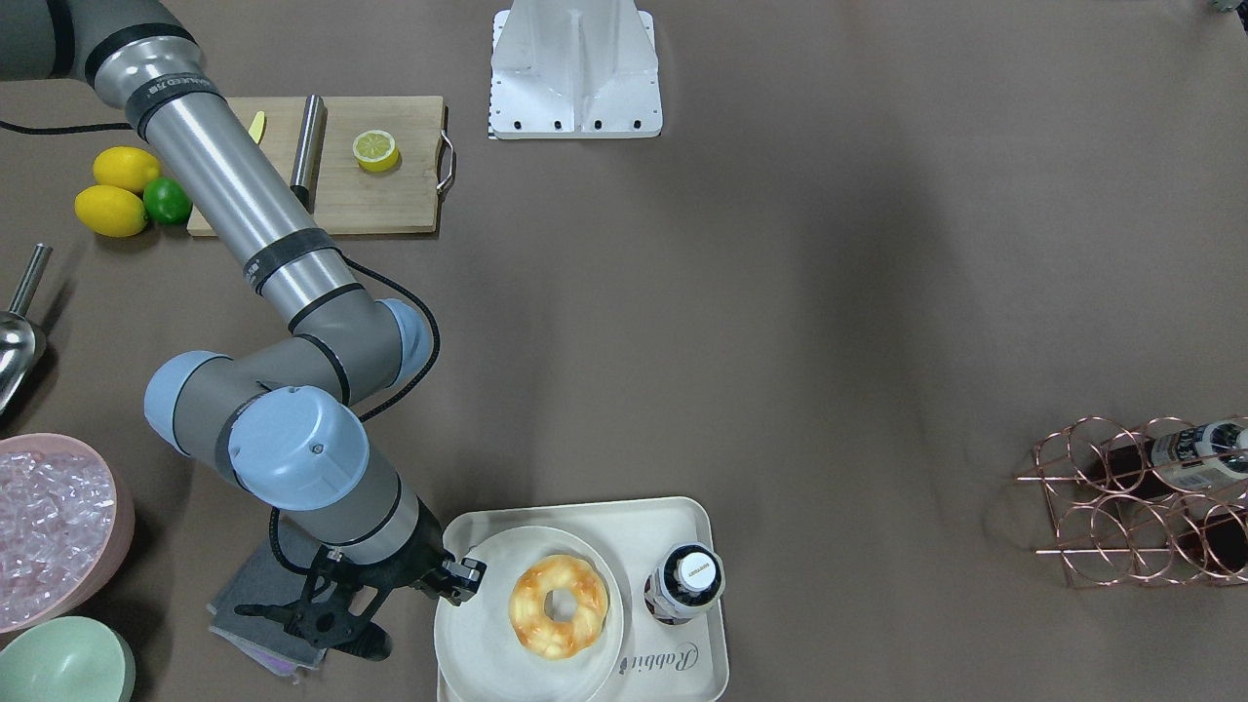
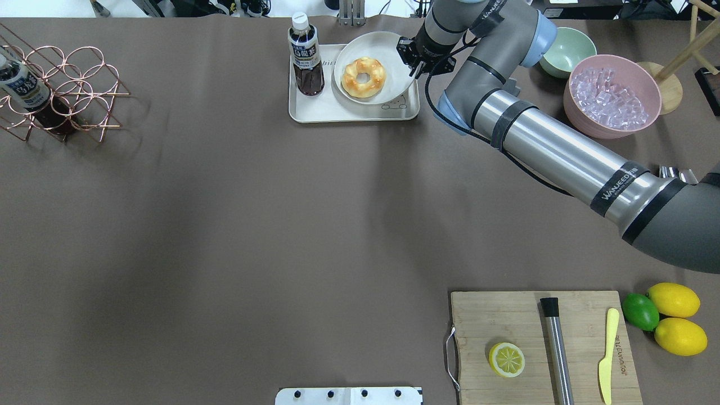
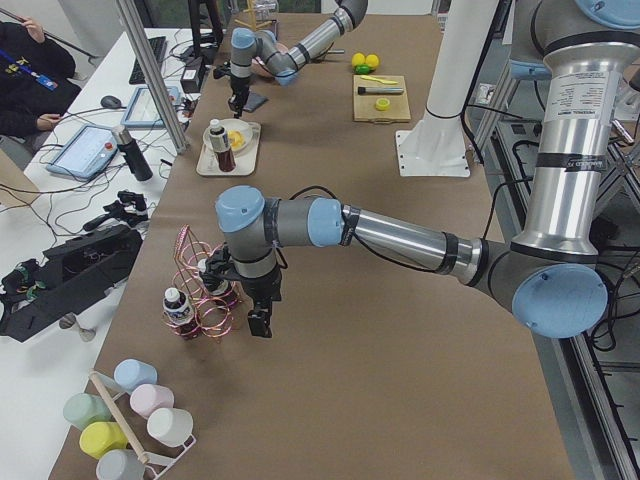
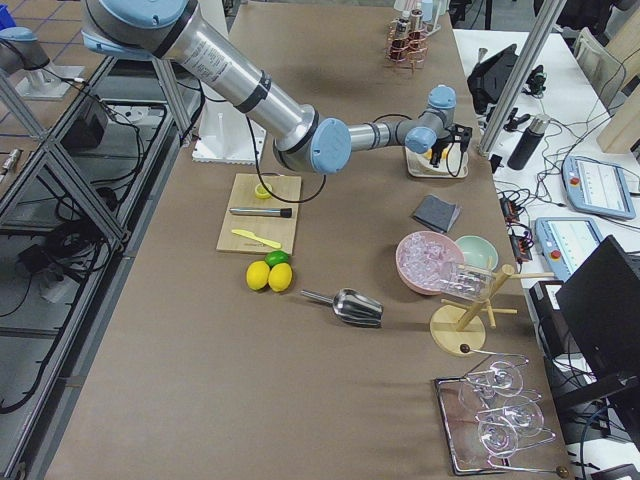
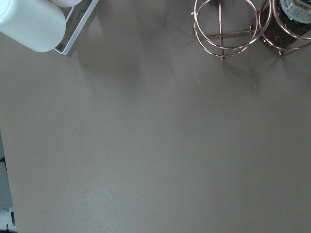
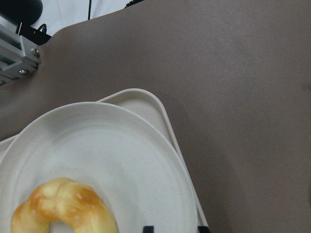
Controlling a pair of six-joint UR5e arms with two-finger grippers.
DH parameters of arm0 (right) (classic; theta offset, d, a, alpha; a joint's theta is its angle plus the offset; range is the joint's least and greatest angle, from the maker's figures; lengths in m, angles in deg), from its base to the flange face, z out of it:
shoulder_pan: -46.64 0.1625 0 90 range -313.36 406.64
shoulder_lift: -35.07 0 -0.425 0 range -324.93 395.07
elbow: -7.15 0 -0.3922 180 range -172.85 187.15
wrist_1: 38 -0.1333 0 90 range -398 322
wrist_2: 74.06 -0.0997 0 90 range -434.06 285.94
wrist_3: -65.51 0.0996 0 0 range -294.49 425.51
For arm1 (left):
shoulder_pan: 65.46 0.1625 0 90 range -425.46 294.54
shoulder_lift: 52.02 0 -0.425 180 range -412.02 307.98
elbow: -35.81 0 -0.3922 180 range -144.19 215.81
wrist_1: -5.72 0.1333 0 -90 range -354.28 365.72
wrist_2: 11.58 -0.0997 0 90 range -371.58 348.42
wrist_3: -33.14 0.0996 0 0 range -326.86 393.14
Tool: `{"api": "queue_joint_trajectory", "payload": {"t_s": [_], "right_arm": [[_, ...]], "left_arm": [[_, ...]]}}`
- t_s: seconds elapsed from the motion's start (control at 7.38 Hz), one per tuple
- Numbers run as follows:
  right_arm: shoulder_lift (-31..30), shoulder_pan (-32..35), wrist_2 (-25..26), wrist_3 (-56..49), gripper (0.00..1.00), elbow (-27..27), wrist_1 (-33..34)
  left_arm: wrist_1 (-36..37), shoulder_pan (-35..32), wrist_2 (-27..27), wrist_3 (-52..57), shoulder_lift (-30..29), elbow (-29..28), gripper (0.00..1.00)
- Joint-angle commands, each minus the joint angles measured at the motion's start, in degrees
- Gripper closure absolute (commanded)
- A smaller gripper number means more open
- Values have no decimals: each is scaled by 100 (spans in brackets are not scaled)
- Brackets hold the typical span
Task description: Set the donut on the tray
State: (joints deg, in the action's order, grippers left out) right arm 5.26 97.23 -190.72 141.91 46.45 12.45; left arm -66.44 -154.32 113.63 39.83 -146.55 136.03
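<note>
The donut (image 1: 558, 606), a golden-orange braided ring, lies on a round cream plate (image 1: 478, 643). The plate rests on the cream tray (image 1: 682, 673) and overhangs its rim on my right side. All three show in the overhead view: donut (image 2: 364, 77), plate (image 2: 388, 50), tray (image 2: 315, 112). My right gripper (image 1: 458, 577) is at the plate's rim beside the donut, open, with one finger on each side of the rim (image 6: 176, 228). My left gripper (image 3: 258, 322) hangs above the table near the wire rack; I cannot tell whether it is open.
A dark drink bottle (image 2: 305, 53) stands on the tray next to the plate. A pink bowl of ice (image 2: 612, 95) and a green bowl (image 2: 564, 50) sit beyond my right arm. A copper wire rack (image 2: 62, 93) is far left, a cutting board (image 2: 540, 343) with a lemon half near right.
</note>
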Motion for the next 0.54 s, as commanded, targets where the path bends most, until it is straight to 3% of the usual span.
{"api": "queue_joint_trajectory", "payload": {"t_s": [0.0,0.27,0.41], "right_arm": [[-7,-50,126,32,0,-2,-79],[-15,99,-75,41,0,103,-70],[-277,169,-207,41,0,513,-52]], "left_arm": [[8,0,-5,-1,-48,-12,2],[17,-9,-14,-1,-48,-3,2],[17,-44,-5,-1,-39,6,2]]}}
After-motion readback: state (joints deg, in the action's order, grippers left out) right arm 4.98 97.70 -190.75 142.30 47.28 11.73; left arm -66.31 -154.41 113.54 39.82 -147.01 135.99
